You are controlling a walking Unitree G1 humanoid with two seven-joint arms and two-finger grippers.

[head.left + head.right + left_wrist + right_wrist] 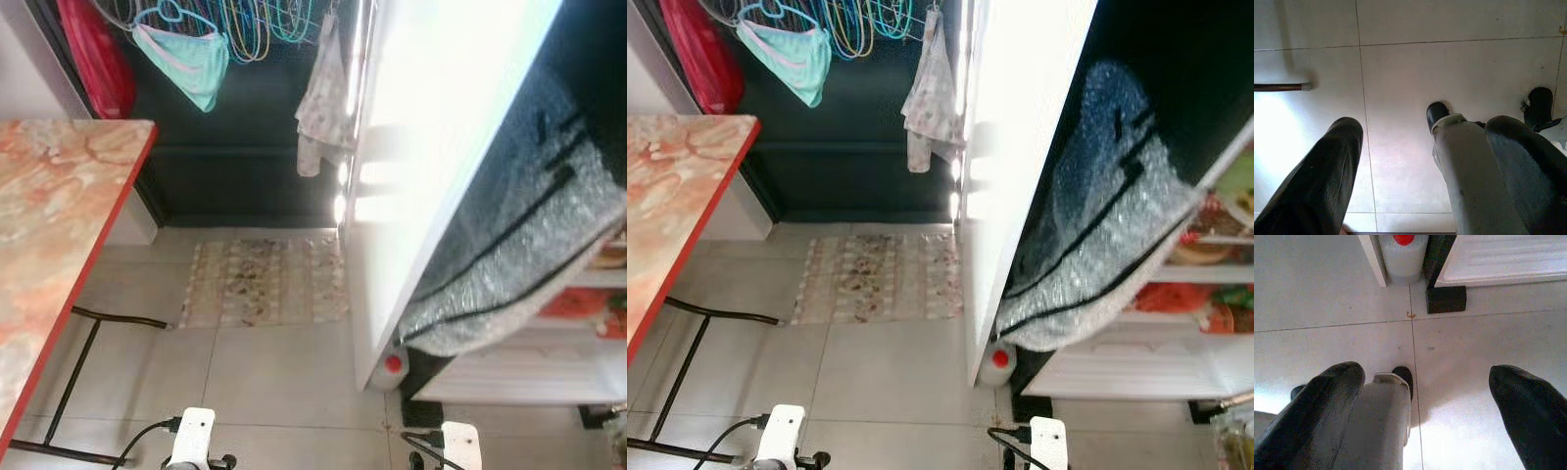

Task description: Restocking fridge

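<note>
The fridge (431,147) stands at the right of the frame, a tall white panel beside it, a grey bubble-wrap sheet (519,255) draped over the fridge's top and side. Shelves at far right hold packaged food (1205,235). Both arms hang low: the left gripper (1420,161) and right gripper (1430,401) are spread wide, empty, above floor tiles (265,382). A red-capped bottle (1403,252) sits at the panel's foot.

My two black matt rubbery fingers (1317,186) hang over smooth, glossy pale floor tiles (265,382). White glossy panel beside the fridge glares in the light. Grey bubble-wrap sheet with black stripes (529,245) looks shiny, bubbly. Orange marbled tabletop with red edge (49,225) is polished; its black metal legs (73,377) are matt. Patterned woven floor mat (265,282) looks flat and worn. Translucent plastic jug with red cap (1402,254) is smooth.
</note>
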